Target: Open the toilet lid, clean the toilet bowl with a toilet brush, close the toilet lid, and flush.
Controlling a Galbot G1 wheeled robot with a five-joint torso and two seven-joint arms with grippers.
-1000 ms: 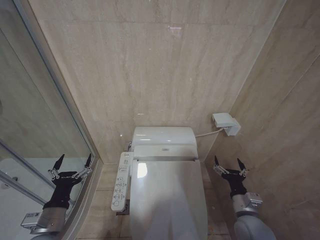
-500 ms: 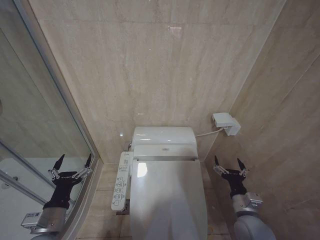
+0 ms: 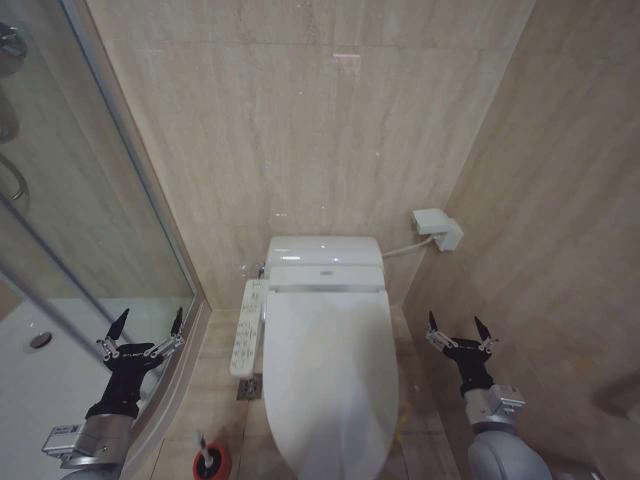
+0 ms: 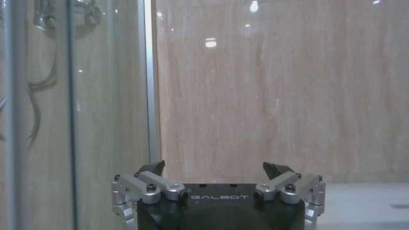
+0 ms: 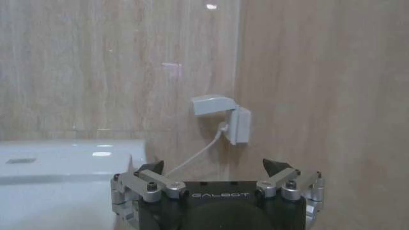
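My left gripper [image 3: 148,325] hangs with its fingers spread wide and nothing between them, low on the left beside the glass shower screen [image 3: 90,200]; from its own wrist camera the same gripper [image 4: 217,168] faces the beige wall tiles with the screen's metal frame just to one side. My right gripper [image 3: 458,327] is likewise spread open and empty, held in the gap between the toilet and the right-hand wall. Its wrist camera shows the gripper [image 5: 216,166] pointed at a white wall socket box [image 5: 223,117] with a cable running down from it, and the back of the toilet at the edge of view.

Between my two arms stands the white toilet, its lid [image 3: 328,370] down flat and covering the bowl, rounded front end toward me. A white button panel [image 3: 248,326] runs along the side of the toilet nearer my left arm. The toilet brush [image 3: 209,459] stands in its round red cup on the floor, near the front corner of the toilet on my left side, well apart from both grippers. The socket box [image 3: 437,229] sits on the wall beyond my right gripper.
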